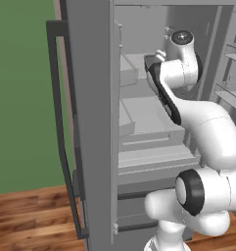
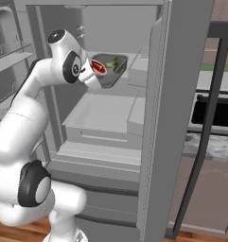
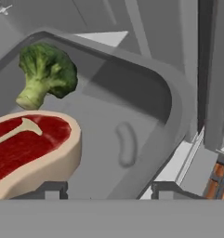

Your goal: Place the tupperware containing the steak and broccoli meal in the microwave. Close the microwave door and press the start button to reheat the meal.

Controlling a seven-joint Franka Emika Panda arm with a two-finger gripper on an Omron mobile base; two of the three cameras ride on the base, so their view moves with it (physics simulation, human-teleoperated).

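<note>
Pale grey see-through rectangular tupperware [image 2: 117, 71] parked on an upper white shelf [image 2: 140, 66] inside the open fridge, right above a wide flat white drawer box [image 2: 103, 113]. Inside the tub, small green broccoli floret [image 3: 46, 72] further in, flat red tan-rimmed steak slab [image 3: 32, 148] just beside it on the near side. Tall grey left fridge door [image 1: 90, 122] swung out on one side, matching right fridge door [image 2: 181, 118] on the other, shelves in between.

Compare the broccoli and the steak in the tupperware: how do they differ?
Colour: broccoli is green throughout; steak is red with a tan rim. Shape: broccoli is a knobbly floret on a stalk; steak is a flat smooth slab. Size: steak looks larger in the hand view, though nearer the camera. Shared: both lie in the grey tupperware.
</note>
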